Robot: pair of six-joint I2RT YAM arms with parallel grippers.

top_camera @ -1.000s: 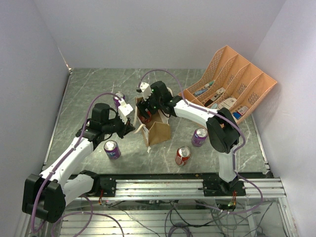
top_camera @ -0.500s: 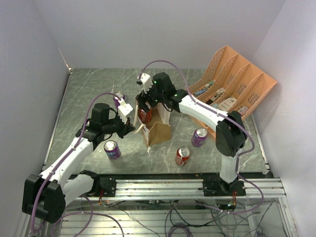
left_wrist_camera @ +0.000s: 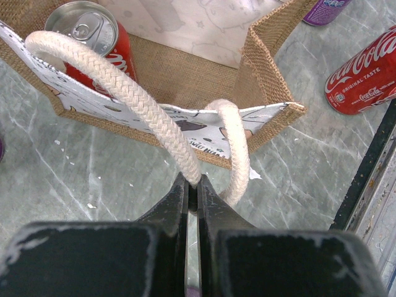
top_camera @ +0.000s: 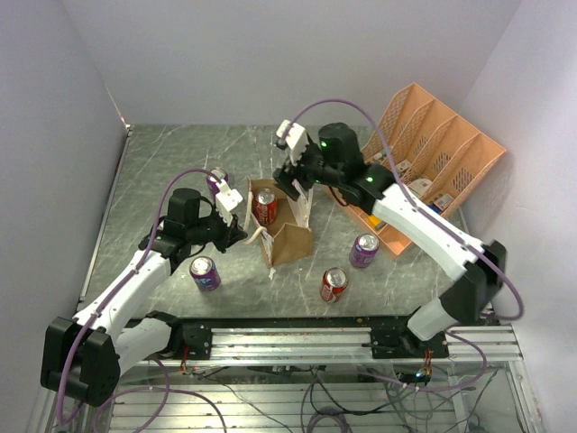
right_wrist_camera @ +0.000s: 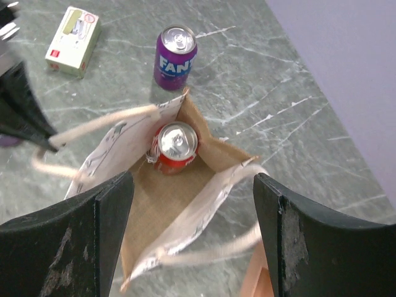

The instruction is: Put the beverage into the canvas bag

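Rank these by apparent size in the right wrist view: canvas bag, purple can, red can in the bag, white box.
1. canvas bag, by far the largest.
2. purple can and white box: too alike to rank.
3. red can, seen mostly end-on inside the bag.

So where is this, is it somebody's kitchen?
Probably not. It looks like a robot test bench in a lab: a left arm and right arm bolted to a metal rail, loose cables under it, and plain white walls boxing in the table.
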